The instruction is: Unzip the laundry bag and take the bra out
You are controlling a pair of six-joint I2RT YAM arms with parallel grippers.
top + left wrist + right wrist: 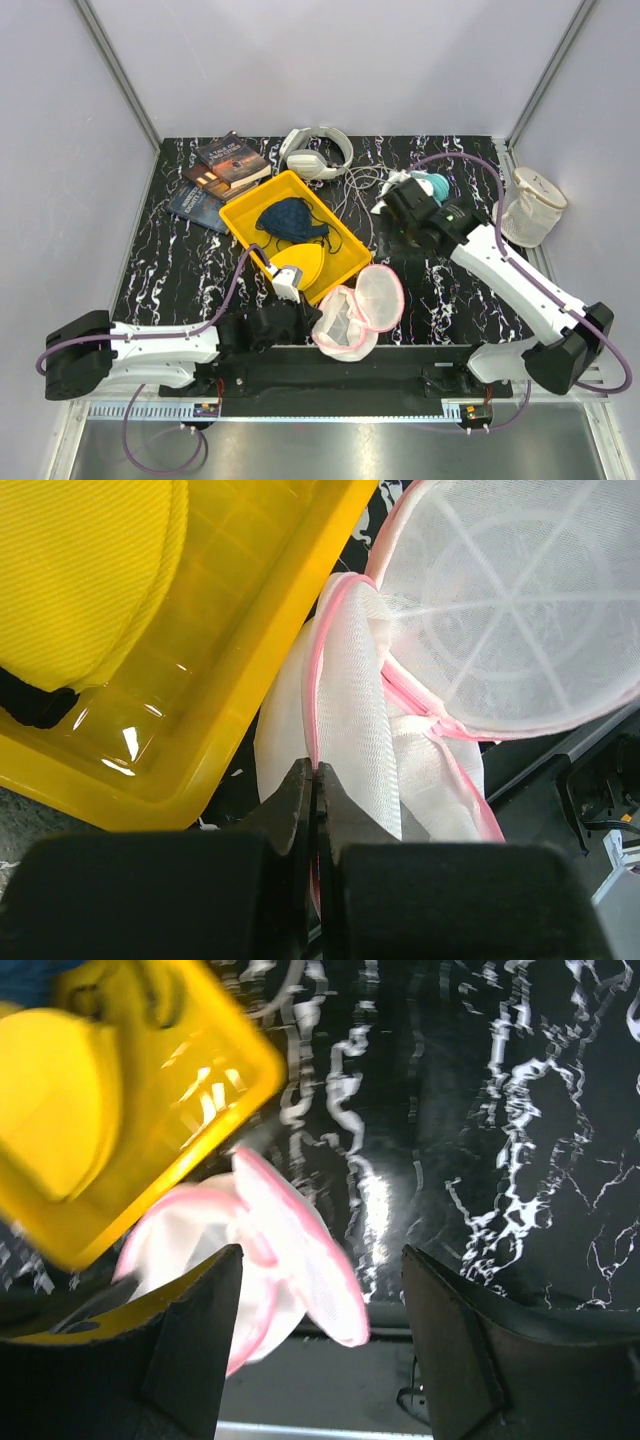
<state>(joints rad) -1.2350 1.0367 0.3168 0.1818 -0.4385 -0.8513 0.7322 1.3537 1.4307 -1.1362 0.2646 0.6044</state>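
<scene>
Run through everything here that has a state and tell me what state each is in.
laundry bag: unzipped, lid flapped open.
bra: out of the bag, lying in the yellow bin.
left gripper: shut on the laundry bag's pink rim.
right gripper: open, holding nothing.
cream mesh bag: upright.

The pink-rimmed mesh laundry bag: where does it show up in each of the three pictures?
Top external: laundry bag at bottom centre, lying open.
Left wrist: laundry bag fills centre and upper right, with the left end effector pinching its pink rim.
Right wrist: laundry bag at lower left, blurred.
Shared landmark: yellow tray, right beside it in every view.
</scene>
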